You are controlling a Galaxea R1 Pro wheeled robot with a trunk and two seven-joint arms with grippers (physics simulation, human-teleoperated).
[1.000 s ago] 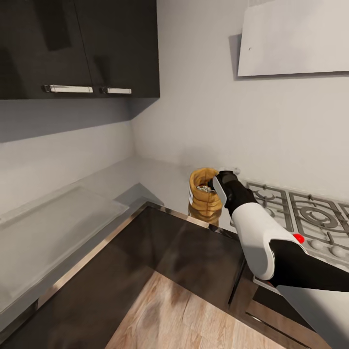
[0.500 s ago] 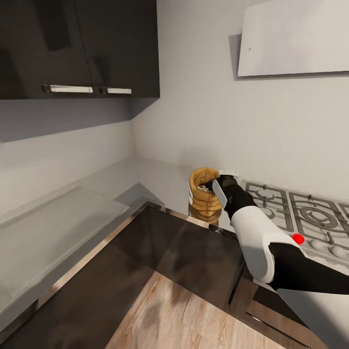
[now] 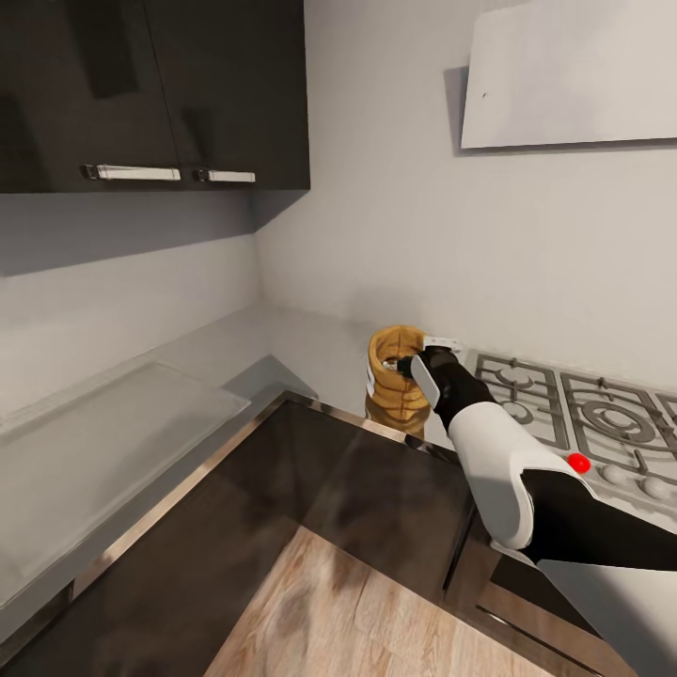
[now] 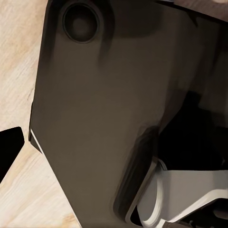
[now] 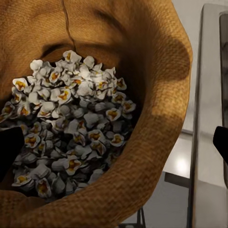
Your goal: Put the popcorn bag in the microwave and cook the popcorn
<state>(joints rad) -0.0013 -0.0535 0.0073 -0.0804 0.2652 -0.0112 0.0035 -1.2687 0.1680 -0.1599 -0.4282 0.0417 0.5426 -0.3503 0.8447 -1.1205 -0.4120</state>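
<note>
The popcorn bag (image 3: 397,376) stands upright on the grey surface (image 3: 310,353), close to its front edge and just beside the gas hob (image 3: 564,414), with the wall behind it. The right claw (image 3: 412,365) is at the bag's rim; in the right wrist view the bag's mouth (image 5: 142,156) sits close below the camera, heaped with pale popcorn (image 5: 71,128), and dark fingertips (image 5: 9,152) show at both edges, set wide apart, so I judge the claw open and straddling the rim, not yet gripping. To do this well, one finger should go inside the mouth and one outside, pinching the cloth wall without crushing it or tipping kernels out, then lift straight up. Room is tight toward the hob grates and the wall; the open side lies toward the corner and out over the floor (image 3: 376,611). Whether the left claw is open or closed, I cannot tell.
</note>
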